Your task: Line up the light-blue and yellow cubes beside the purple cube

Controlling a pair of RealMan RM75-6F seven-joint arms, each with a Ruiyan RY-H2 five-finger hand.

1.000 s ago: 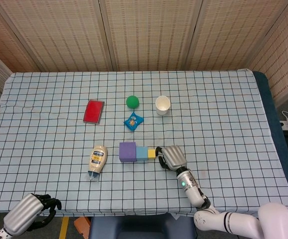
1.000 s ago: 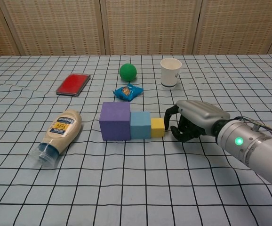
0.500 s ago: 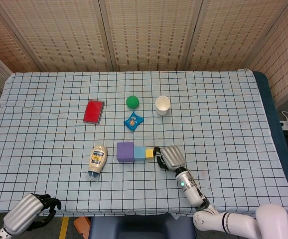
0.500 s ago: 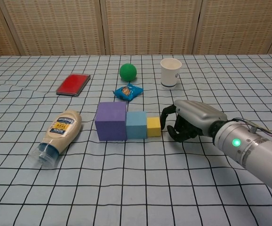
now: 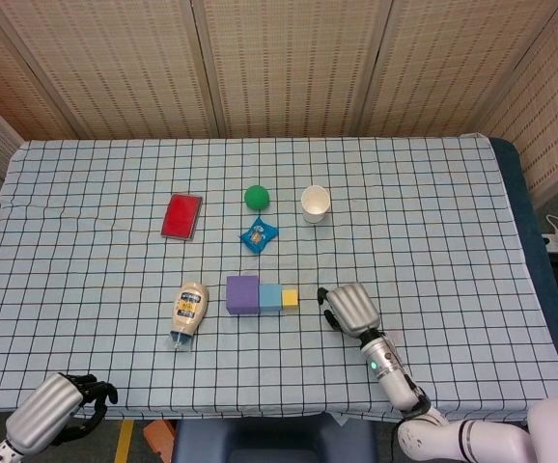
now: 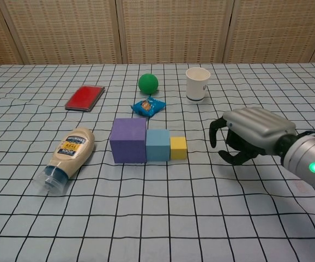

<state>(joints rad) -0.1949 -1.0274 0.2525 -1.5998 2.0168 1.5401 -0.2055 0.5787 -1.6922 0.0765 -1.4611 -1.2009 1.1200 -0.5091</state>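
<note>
A: Cubes first: where did they sit?

B: The purple cube (image 6: 128, 140), the blue cube (image 6: 158, 144) and the yellow cube (image 6: 178, 147) stood in 1 row on the table (image 6: 146, 218), each touching the next, purple at the left end and yellow at the right. The row's long axis ran left to right across the table, just in front of the snack packet (image 6: 148, 106).

A: And the hands?

B: The right hand (image 6: 248, 135) hung just to the right of the yellow cube, apart from it, with a clear gap between. Its fingers (image 6: 216, 131) were curled inward and held nothing. The left hand (image 5: 55, 410) lay at the near left edge, well apart from the row, fingers also curled on nothing.

A: So which mattered for the next move?

B: The right hand, I judged; it was far nearer, and the row lay directly to its left, along the same axis. Any nudge would have gone leftward into the yellow end. The line looked complete to me, so drawing clear seemed the safer call.
</note>
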